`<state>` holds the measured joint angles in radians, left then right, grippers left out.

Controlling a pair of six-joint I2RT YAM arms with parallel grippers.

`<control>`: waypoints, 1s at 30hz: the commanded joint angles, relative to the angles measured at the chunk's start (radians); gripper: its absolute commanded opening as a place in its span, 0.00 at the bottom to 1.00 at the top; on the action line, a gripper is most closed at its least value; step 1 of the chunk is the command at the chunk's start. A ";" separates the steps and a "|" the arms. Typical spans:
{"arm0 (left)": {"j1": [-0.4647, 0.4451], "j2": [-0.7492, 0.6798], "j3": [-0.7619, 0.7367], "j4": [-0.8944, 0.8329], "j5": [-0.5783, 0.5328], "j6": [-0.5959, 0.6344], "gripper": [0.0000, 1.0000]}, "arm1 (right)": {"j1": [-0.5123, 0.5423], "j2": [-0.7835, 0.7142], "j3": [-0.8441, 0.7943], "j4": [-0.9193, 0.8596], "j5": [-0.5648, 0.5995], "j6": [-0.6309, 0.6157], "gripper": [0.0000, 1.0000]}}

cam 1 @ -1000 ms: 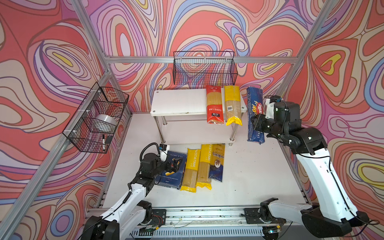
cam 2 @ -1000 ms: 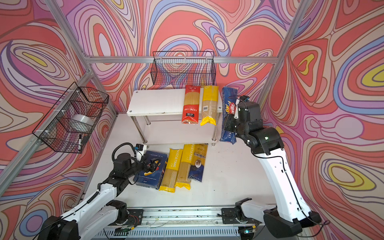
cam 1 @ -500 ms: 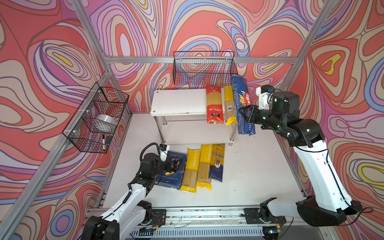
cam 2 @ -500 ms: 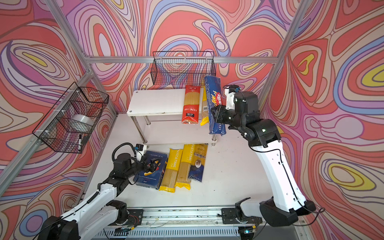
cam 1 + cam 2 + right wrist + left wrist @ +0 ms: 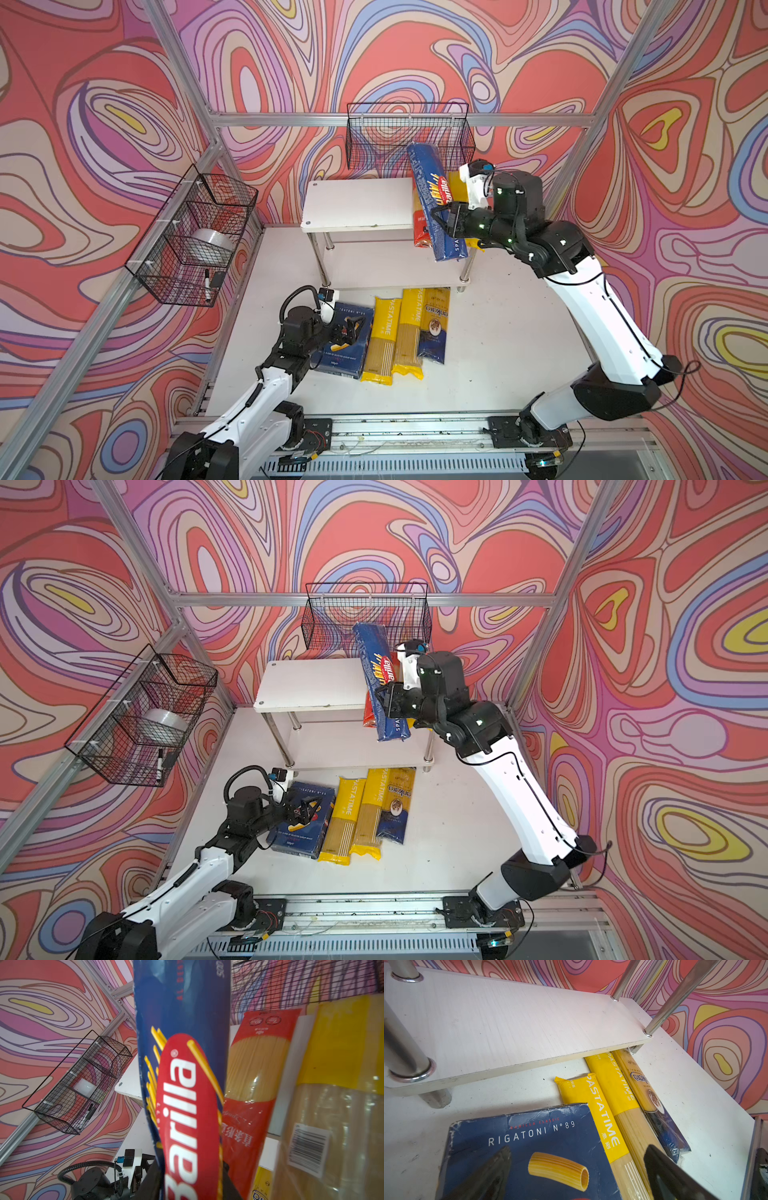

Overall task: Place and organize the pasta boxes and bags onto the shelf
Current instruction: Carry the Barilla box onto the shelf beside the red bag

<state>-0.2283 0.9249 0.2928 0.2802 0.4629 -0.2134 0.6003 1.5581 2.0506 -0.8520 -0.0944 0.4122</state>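
A red bag [image 5: 257, 1068] and yellow bag [image 5: 336, 1043] are crowding the shelf [image 5: 357, 203] top beneath the tilted spaghetti box [image 5: 430, 183] we are clamping in our raised right end effector [image 5: 440, 218]; our left end effector [image 5: 353, 328] is hovering, jaws spread, over the rigatoni box [image 5: 566, 1142].

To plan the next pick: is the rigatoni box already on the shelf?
No, the rigatoni box lies on the table in front of the shelf.
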 commanded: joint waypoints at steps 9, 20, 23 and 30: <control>-0.003 -0.020 0.015 0.001 -0.009 0.006 1.00 | 0.095 0.134 0.169 0.238 0.053 -0.001 0.21; -0.003 -0.009 0.018 0.004 -0.005 0.004 1.00 | 0.098 0.270 0.271 0.254 0.117 -0.018 0.24; -0.003 0.002 0.024 0.002 0.000 0.006 1.00 | 0.098 0.285 0.283 0.255 0.152 -0.027 0.25; -0.003 0.015 0.029 -0.001 0.007 0.007 1.00 | 0.098 0.307 0.270 0.272 0.218 -0.039 0.26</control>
<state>-0.2283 0.9333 0.2939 0.2798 0.4637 -0.2131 0.6983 1.8782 2.2742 -0.7475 0.0509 0.4084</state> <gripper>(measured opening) 0.994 0.304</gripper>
